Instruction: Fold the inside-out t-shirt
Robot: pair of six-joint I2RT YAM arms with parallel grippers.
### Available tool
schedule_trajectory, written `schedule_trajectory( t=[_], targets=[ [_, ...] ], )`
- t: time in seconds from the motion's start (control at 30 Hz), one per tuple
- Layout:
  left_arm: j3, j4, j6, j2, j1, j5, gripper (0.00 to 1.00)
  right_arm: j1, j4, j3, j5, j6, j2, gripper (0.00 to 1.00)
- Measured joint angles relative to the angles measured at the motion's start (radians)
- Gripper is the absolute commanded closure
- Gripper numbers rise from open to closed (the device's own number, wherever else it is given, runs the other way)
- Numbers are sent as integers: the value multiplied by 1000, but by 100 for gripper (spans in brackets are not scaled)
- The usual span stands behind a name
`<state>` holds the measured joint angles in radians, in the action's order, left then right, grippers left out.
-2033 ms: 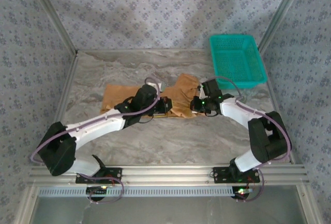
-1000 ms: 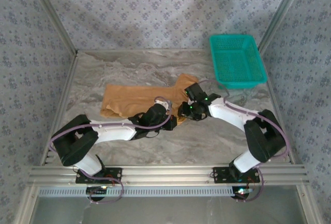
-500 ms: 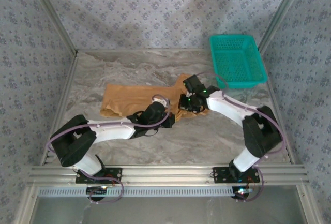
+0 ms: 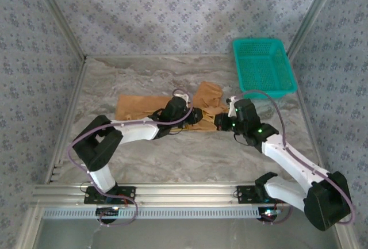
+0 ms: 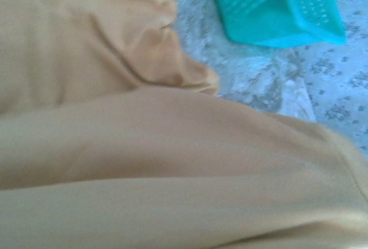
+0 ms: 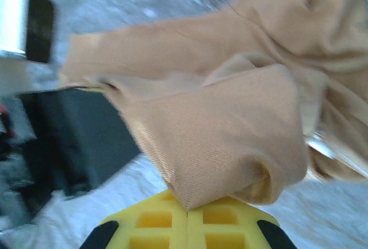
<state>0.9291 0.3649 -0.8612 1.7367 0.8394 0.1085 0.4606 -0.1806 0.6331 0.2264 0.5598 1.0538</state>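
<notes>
One t-shirt (image 4: 141, 108), tan, lies on the table (image 4: 190, 157) with its long axis running side to side across the front of both arms. Most of its length stretches away to the left of the right gripper (image 4: 221, 123), and a rumpled lobe lies just beyond that gripper, toward the far edge. The right gripper sits at the shirt's near right-hand end and is clenched on cloth: in the right wrist view a bunched fold of the tan fabric comes out from between the yellow fingers (image 6: 230, 211). The left gripper (image 4: 196, 115) is just to the left of the right one, over the shirt's right-hand part. Its wrist view has tan fabric close under the camera and no fingers in frame, so I cannot tell whether it is released or gripping. Both grippers are near each other at the same end; the shirt's left end is well apart from both. Judgement: the coming move turns on the long axis pointing leftward from the pinched fold. A fold would carry that end along the axis toward the left, and the right gripper has the sure hold. Possible snag: the left gripper sits in that path. The teal basket (image 4: 263, 68) stands beyond and to the right of the right gripper, near the cloth but not touching it.
</notes>
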Motion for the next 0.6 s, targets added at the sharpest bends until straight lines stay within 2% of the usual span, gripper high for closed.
schedule_trajectory(
  t=[0.17, 0.23, 0.37, 0.5, 0.6],
  targets=[
    [14, -93, 94, 4, -5, 6, 51, -77, -32, -7, 36, -12, 117, 100],
    [31, -139, 147, -3, -10, 16, 45, -83, -43, 6, 53, -24, 150, 100],
    [88, -213, 233, -16, -27, 66, 32, -82, -57, 54, 85, -37, 186, 100],
    [143, -227, 264, -6, -37, 121, 3, -80, -58, 102, 103, -50, 205, 100],
    [178, -217, 270, 43, -37, 163, 0, -78, -60, 116, 106, -53, 206, 100]
  ],
)
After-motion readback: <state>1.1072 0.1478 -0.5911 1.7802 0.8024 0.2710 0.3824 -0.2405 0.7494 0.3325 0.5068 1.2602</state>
